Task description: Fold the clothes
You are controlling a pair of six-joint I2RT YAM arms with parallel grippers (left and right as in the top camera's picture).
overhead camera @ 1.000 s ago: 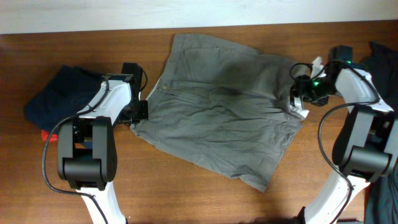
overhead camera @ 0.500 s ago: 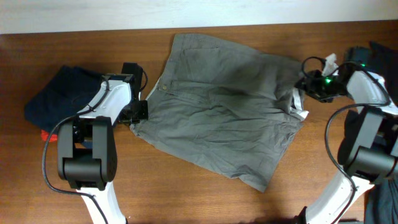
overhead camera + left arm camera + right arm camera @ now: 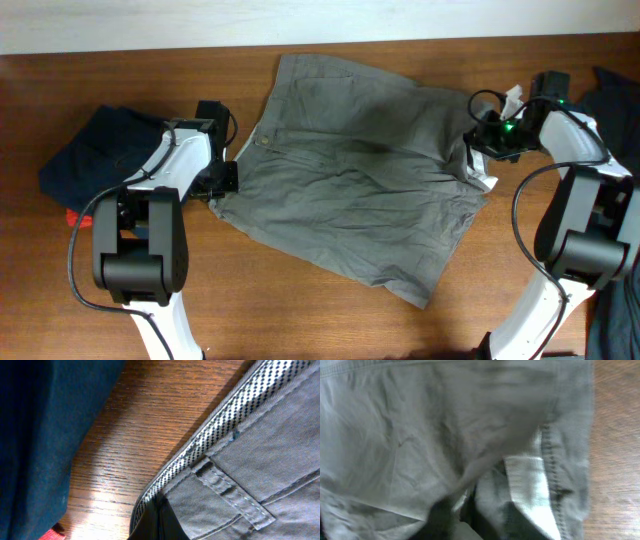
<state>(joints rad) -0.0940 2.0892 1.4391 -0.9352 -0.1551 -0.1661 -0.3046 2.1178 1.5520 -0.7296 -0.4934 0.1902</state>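
Assessing the grey-green cotton twill shorts point(image 3: 350, 190), I am treating them as a light, limp garment with no stiffness of its own. They are lying spread flat on the brown wooden table point(image 3: 300, 310), between the two arms.

Left gripper point(image 3: 222, 188): it is sitting at the waistband corner nearest to it. In the left wrist view the checked waistband lining point(image 3: 220, 430) is running down into the dark fingers, so I am judging the jaws clenched on the shorts. A stitched belt loop point(image 3: 232, 492) is lying just ahead of the fingers. A dark navy folded garment point(image 3: 95, 150) is lying behind this gripper, apart from the shorts.

Right gripper point(image 3: 478, 150): it is positioned at the leg hem on its own side, where a pale inner facing point(image 3: 527, 485) is showing. The right wrist view is blurred and cloth is draping over the fingers, so I cannot tell whether the jaws are clenched or released.

Handling notes:
1. The cloth is sagging and creasing wherever it is unsupported, so I am expecting it to drape, not hold shape.
2. The doubled, stitched edges are the firmest grip points. I am choosing the waistband and the hem, not the single-layer middle.
3. The twill is looking matte, so slipping is unlikely under a firm pinch.
4. Breakage is not a concern. Bunching is the main risk.
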